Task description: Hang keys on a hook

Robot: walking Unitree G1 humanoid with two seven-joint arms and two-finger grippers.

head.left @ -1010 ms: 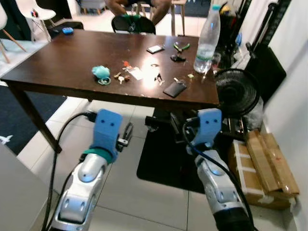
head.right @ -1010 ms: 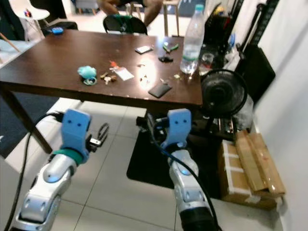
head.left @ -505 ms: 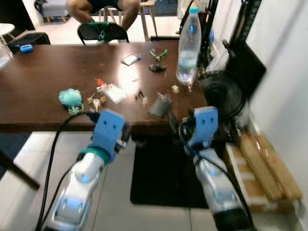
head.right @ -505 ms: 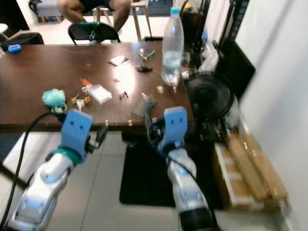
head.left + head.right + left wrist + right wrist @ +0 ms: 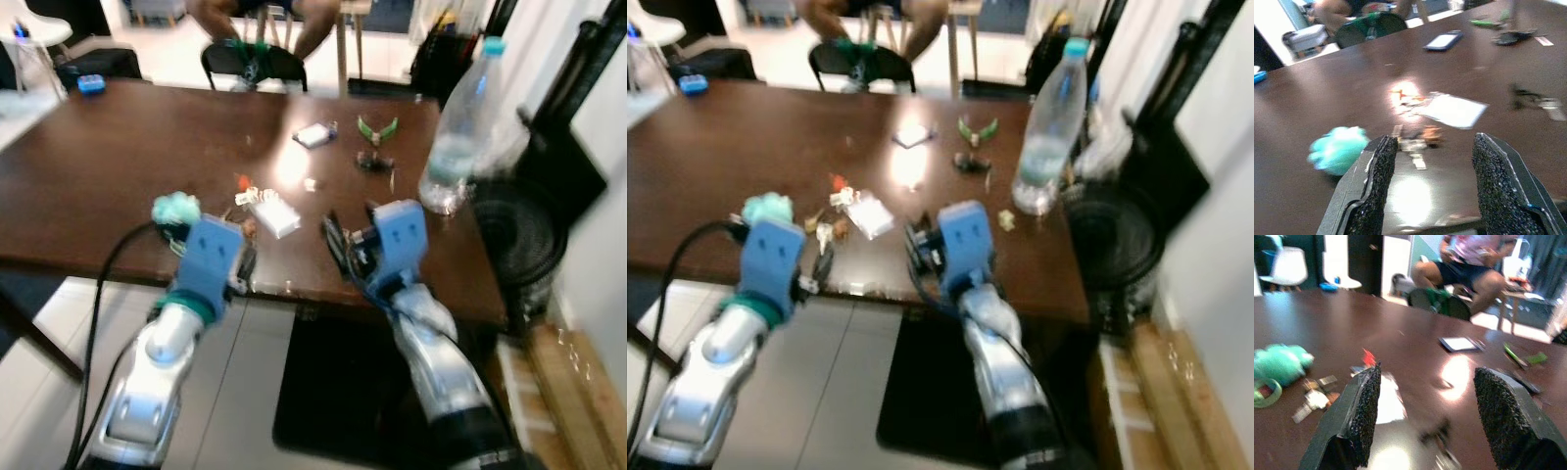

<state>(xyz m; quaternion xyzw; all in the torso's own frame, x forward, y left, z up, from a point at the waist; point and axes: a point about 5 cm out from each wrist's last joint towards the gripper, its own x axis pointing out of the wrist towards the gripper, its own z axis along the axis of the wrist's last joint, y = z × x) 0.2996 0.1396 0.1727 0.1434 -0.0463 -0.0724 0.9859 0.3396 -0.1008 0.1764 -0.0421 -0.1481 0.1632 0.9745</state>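
A bunch of keys (image 5: 1414, 140) lies on the dark wooden table (image 5: 118, 157), beside a teal fluffy pom (image 5: 174, 208) and next to a white card (image 5: 274, 217). My left gripper (image 5: 1432, 188) is open at the table's near edge, just short of the keys, which show between its fingers (image 5: 1376, 186). My right gripper (image 5: 1425, 416) is also open, held over the near edge to the right of the keys (image 5: 1315, 395). Neither holds anything.
A water bottle (image 5: 456, 127), green pliers (image 5: 377, 127) and a small phone (image 5: 315, 134) sit farther back on the table. A black fan (image 5: 514, 245) and cardboard box stand to the right. A person (image 5: 1474, 259) sits beyond a black chair (image 5: 253, 64).
The view has swung and closed in on the table. Both grippers have moved forward from over the floor to the table's near edge, now by the keys.
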